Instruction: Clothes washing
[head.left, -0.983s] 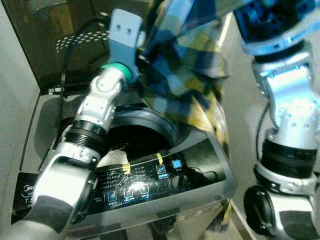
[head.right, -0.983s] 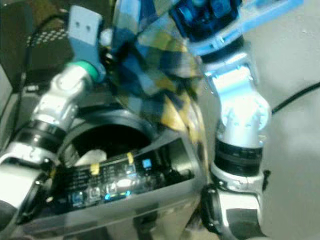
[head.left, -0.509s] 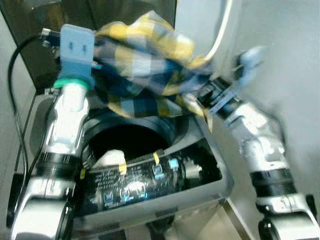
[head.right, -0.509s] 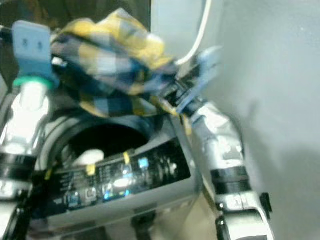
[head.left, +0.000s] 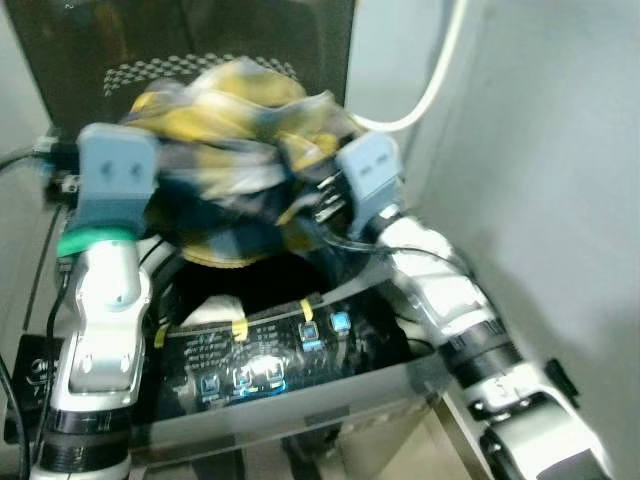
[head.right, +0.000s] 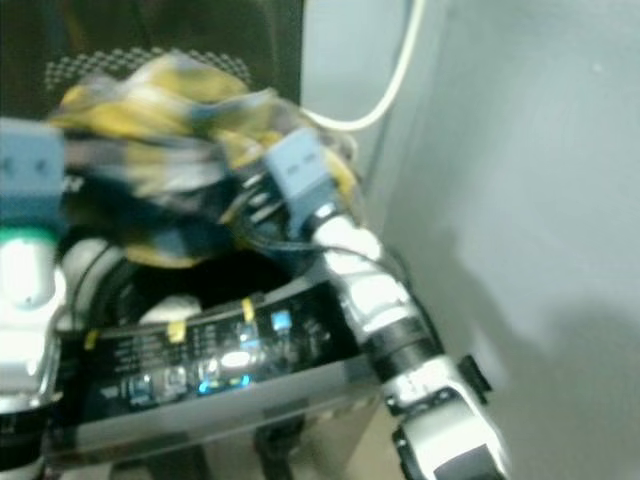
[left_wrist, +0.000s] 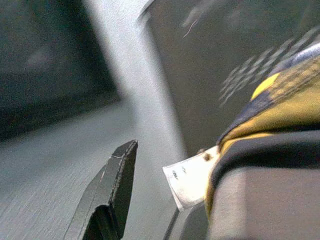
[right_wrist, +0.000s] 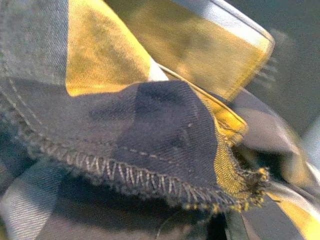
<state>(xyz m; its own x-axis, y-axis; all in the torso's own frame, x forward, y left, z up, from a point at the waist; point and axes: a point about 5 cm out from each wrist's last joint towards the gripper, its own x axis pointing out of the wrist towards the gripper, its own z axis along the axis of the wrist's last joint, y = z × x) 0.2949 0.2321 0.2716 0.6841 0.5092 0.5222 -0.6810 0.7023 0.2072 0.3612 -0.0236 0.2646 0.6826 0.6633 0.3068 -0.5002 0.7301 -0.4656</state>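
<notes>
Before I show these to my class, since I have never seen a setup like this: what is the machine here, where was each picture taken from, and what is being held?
This is a humanoid robot doing laundry. Two pictures come from a stereo camera on its head, looking down at a top-loading washing machine with its lid up and a lit control panel. Something white already lies in the dark drum. The other two pictures come from cameras on each wrist, looking along that arm's black fingers. Between the arms, bunched above the drum opening, is a yellow and blue checked garment. The left gripper is at its left side; one of its fingers shows beside the cloth and a white label. The right gripper is pushed into its right side, its camera pressed against a stitched hem. Blur hides the grip itself.
</notes>
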